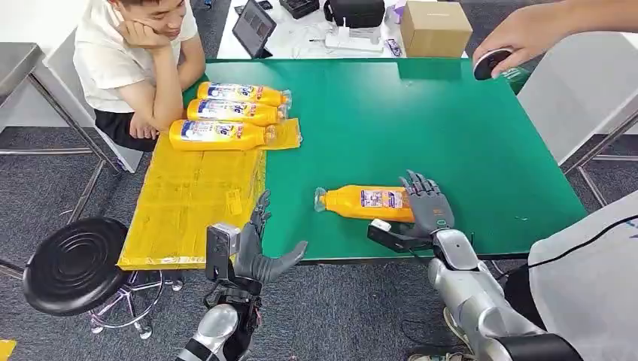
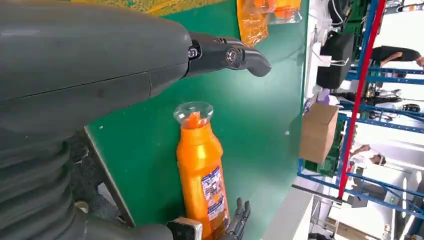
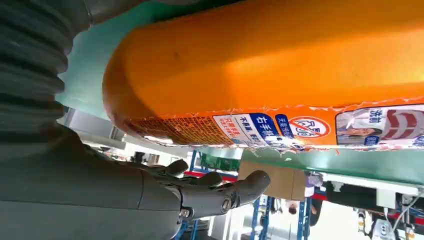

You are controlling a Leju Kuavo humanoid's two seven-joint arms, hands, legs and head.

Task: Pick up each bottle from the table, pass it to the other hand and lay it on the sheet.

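Right hand [image 1: 429,207] is reaching forward from a bent silver arm, fingers spread and laid over the orange bottle [image 1: 369,202], thumb tucked low beside it. Left hand [image 1: 259,248] hangs open, palm sideways, holding nothing, fingers apart.

Robotics lab or workshop

Blue-and-red storage racks [image 2: 367,100], a cardboard box [image 1: 435,28], cables — a green tabletop [image 1: 451,120] amid grey carpet.

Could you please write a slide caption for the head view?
Right robot hand at the lying bottle on the green table; three bottles already on the sheet.
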